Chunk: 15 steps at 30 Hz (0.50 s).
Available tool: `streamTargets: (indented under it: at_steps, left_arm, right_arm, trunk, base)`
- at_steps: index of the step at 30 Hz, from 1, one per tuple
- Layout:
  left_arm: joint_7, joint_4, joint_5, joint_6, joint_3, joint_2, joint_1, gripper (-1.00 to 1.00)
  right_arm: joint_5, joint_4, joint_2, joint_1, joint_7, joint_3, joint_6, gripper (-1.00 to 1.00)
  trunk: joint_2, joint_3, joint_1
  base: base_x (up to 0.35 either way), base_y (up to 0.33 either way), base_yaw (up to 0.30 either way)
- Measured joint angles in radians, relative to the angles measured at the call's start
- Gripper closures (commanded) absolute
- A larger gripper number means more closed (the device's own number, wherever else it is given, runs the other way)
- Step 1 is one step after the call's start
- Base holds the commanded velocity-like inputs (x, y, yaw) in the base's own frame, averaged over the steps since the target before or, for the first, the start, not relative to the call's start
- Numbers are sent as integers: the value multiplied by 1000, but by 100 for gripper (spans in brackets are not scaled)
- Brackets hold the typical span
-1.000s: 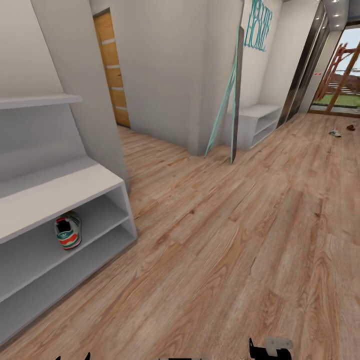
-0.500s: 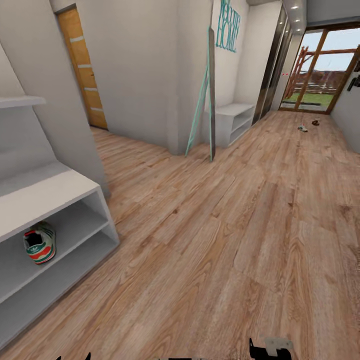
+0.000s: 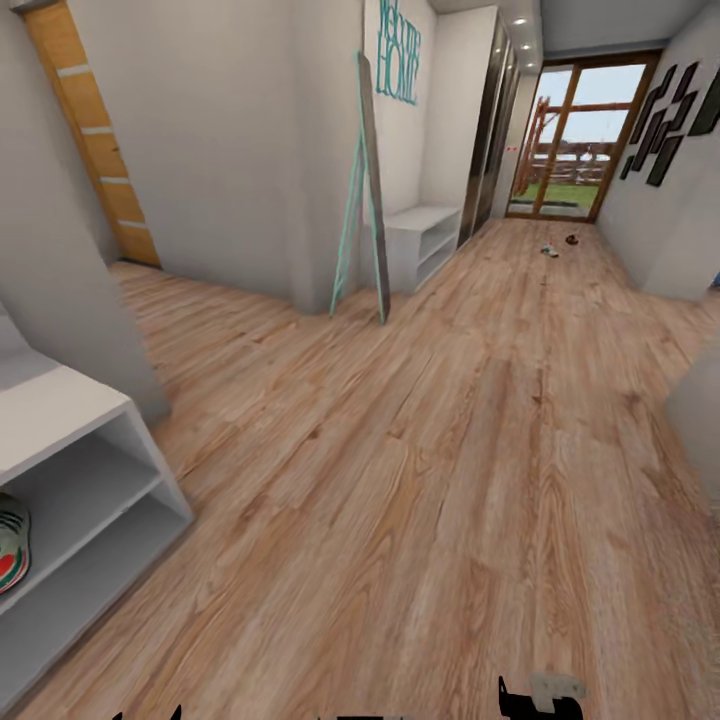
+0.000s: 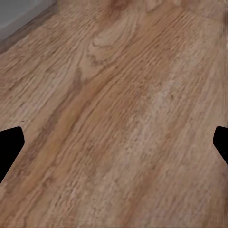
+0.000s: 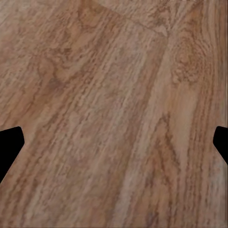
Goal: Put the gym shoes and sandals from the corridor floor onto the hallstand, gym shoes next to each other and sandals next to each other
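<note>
One gym shoe (image 3: 8, 545), white with green and red-orange stripes, sits on the upper open shelf of the pale grey hallstand (image 3: 60, 415) at the head view's left edge, partly cut off. Far down the corridor floor (image 3: 430, 450) lie two small things: a pale one that looks like the other gym shoe (image 3: 549, 250) and a brown one that may be a sandal (image 3: 571, 240). My left gripper (image 4: 114, 142) and right gripper (image 5: 114, 142) both hang open over bare planks, fingers wide apart, holding nothing.
A plain white bench (image 3: 420, 235) stands against the left wall farther on, with a teal-framed board (image 3: 365, 190) leaning before it. A wooden door (image 3: 95, 140) is at the left, a glass door (image 3: 570, 135) ends the corridor, and a grey wall corner (image 3: 700, 400) juts in at right.
The camera has swung right: the hallstand and its shoe have slid to the left edge, and the corridor's far end has moved left but still sits at the upper right. Nothing was grasped or released.
</note>
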Motion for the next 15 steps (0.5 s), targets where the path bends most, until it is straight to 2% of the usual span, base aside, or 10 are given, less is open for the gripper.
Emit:
streamTargets:
  at_steps: [15]
  left_arm:
    - [1,0,1,0,0,0,0,-100]
  right_arm:
    - [0,0,1,0,0,1,0,-100]
  trunk:
    - [0,0,0]
  base:
    - [331,0,-266]
